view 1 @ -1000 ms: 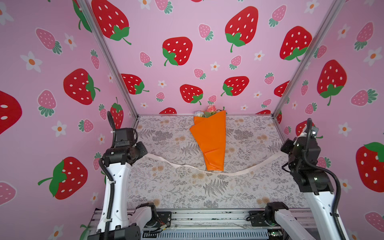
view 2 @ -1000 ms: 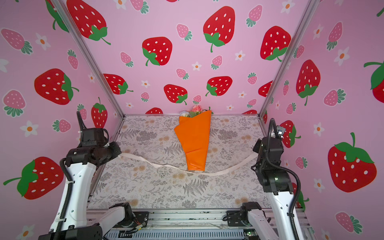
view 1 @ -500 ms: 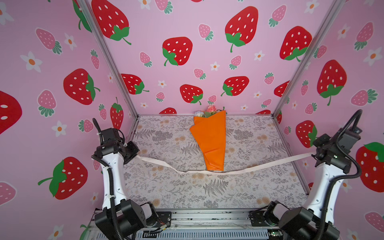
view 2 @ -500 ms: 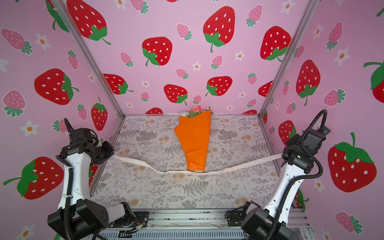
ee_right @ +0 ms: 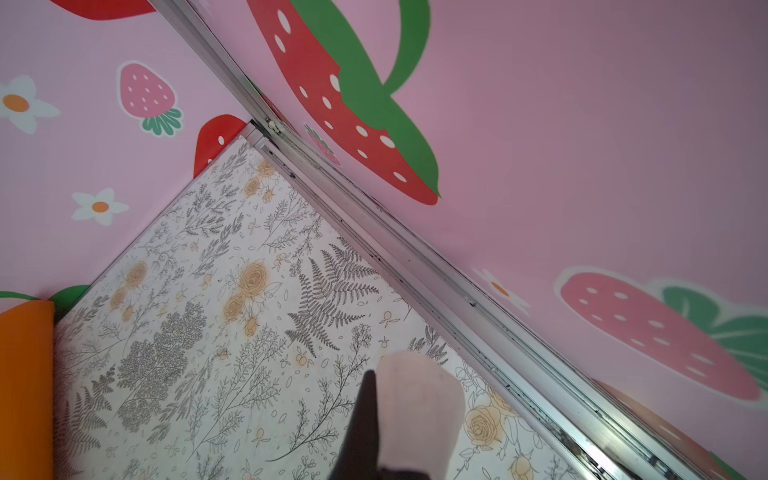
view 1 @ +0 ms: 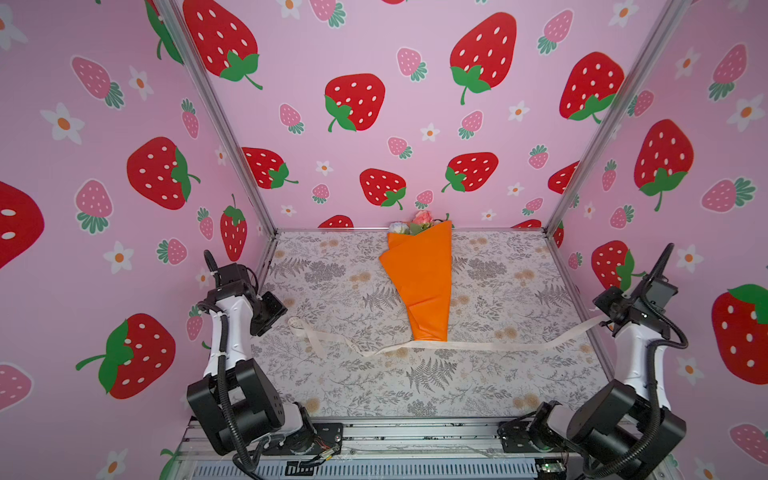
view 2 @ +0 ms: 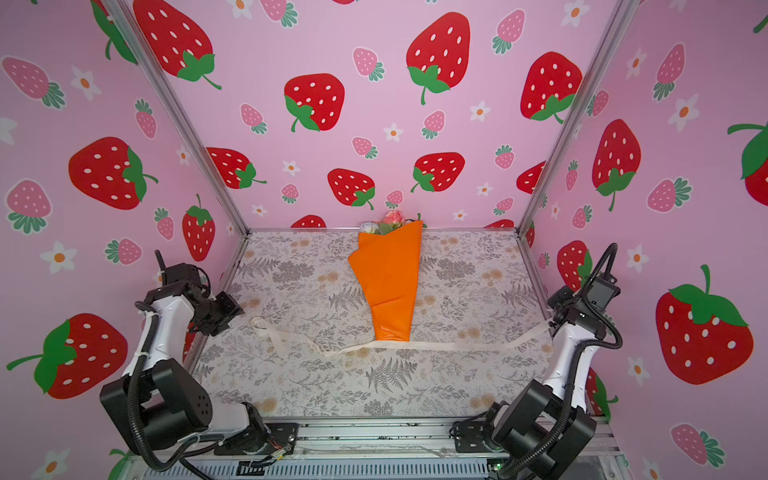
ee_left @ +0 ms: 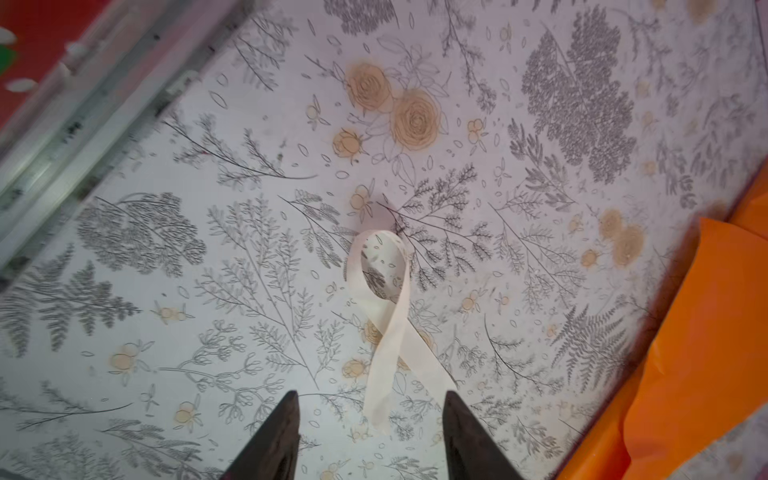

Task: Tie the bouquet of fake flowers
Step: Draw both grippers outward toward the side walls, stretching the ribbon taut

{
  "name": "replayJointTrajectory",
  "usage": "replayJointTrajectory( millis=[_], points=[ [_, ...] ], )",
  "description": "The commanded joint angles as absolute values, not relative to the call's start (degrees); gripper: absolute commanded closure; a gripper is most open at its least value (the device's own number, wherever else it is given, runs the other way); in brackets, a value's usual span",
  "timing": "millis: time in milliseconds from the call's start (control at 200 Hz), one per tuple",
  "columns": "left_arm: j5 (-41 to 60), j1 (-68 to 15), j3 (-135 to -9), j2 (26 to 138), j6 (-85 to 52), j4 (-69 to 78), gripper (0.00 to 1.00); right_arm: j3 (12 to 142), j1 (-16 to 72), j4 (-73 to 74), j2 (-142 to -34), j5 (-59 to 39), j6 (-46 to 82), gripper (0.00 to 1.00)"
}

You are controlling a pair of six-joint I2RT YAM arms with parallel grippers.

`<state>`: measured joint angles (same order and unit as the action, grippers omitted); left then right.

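Observation:
The bouquet of fake flowers (view 1: 419, 222) (view 2: 390, 222) lies at the back middle, and only its pink and white heads show above an orange paper cone (view 1: 424, 278) (view 2: 390, 278). A cream ribbon (view 1: 478, 344) (view 2: 436, 345) runs across the table at the cone's narrow tip. Its left end lies loose in a curl (ee_left: 384, 316) on the table. My left gripper (ee_left: 371, 401) (view 1: 272, 309) hangs open just above that end, holding nothing. My right gripper (ee_right: 376, 386) (view 1: 602, 309) is shut on the ribbon's right end (ee_right: 419, 407), lifted near the right wall.
The table (view 1: 332, 374) has a grey floral cover. Pink strawberry walls with aluminium frame rails (ee_right: 415, 257) (ee_left: 62, 112) close in the left, right and back sides, near both grippers. The arm bases sit on the front rail (view 1: 415, 432). The orange paper's edge (ee_left: 706, 353) shows in the left wrist view.
My left gripper has opened and let go of the ribbon's left end, which fell onto the table in a curl. The ribbon has gone slack there. The right gripper keeps its grip.

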<state>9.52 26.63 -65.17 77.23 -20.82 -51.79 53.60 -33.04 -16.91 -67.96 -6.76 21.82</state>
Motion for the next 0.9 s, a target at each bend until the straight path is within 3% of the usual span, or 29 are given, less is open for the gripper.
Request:
replayJointTrajectory(
  millis=[0, 370, 896],
  points=[
    [11.2, 26.1, -65.9, 73.0, -20.8, -53.5, 0.42, 52.8, -33.0, -14.0, -67.0, -9.1, 23.0, 1.0],
    [19.0, 16.0, -47.0, 76.3, -35.4, -38.7, 0.42, 48.2, -32.9, -11.7, -67.4, -15.1, 24.8, 1.0],
    [8.2, 14.1, -52.4, 90.7, -35.3, -35.2, 0.52, 46.9, -32.1, -10.7, -68.7, -17.6, 24.3, 0.98]
  ],
)
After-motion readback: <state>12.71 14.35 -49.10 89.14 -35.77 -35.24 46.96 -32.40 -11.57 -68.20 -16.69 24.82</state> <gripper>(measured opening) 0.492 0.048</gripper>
